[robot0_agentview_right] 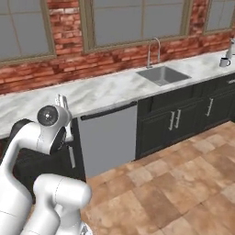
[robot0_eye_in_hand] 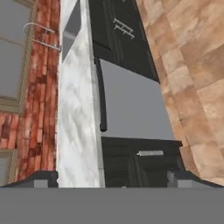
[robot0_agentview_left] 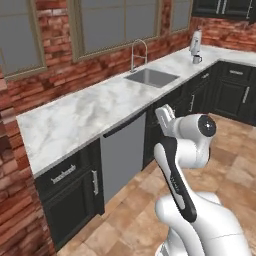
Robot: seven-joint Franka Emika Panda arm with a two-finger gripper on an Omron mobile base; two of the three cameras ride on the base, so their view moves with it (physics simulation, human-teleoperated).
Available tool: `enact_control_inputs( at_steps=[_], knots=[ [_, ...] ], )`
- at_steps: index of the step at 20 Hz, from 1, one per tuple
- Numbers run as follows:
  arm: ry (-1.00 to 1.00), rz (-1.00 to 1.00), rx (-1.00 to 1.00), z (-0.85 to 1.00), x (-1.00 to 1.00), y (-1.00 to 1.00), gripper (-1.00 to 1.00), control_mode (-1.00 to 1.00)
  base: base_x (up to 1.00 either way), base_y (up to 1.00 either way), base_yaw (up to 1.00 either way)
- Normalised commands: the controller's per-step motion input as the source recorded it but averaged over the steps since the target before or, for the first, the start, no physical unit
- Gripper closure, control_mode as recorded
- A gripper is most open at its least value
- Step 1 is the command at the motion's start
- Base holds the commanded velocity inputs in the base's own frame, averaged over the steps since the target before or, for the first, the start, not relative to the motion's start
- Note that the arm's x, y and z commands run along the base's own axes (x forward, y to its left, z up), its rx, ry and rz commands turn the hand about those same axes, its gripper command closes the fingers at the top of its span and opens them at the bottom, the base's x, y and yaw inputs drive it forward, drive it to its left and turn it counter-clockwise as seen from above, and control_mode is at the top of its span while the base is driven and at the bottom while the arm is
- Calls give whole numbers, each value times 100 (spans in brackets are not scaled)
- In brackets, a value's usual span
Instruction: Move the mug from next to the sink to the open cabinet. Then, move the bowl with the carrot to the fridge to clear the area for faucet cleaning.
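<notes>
A small dark mug (robot0_agentview_left: 197, 59) (robot0_agentview_right: 224, 62) stands on the marble counter, well to the right of the sink (robot0_agentview_left: 151, 77) (robot0_agentview_right: 163, 75), beside a white appliance (robot0_agentview_left: 195, 42). The silver faucet (robot0_agentview_left: 138, 53) (robot0_agentview_right: 153, 51) arches over the back of the sink. My gripper (robot0_agentview_left: 162, 111) (robot0_agentview_right: 60, 100) (robot0_eye_in_hand: 111, 180) hovers over the floor in front of the counter, far left of the mug. It is open, fingertips wide apart and nothing between them. Dark upper cabinets (robot0_agentview_left: 225, 7) show at the top right; I cannot tell whether one is open. The bowl, carrot and fridge are out of view.
A grey dishwasher front (robot0_agentview_left: 122, 155) (robot0_agentview_right: 108, 137) (robot0_eye_in_hand: 131, 109) sits under the counter (robot0_agentview_left: 85, 117), with dark base cabinets (robot0_agentview_right: 183, 119) on either side. Windows are set in the brick wall (robot0_agentview_left: 60, 75) behind the counter. Tiled floor (robot0_agentview_right: 174, 183) spreads to the right.
</notes>
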Motion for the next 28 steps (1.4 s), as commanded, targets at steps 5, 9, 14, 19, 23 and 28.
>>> enact_control_inputs(
  at_steps=[5,9,14,19,23,28],
  knots=[
    [0,0,0,0,0,0,-100,100,100,-52,-2],
    [0,0,0,0,0,0,-100,100,100,-78,-8],
    [0,0,0,0,0,0,-100,100,100,-85,-10],
    [0,0,0,0,0,0,-100,100,100,-86,-8],
    [0,0,0,0,0,0,-100,100,100,-85,-5],
    [0,0,0,0,0,0,-100,100,100,-85,0]
  ],
)
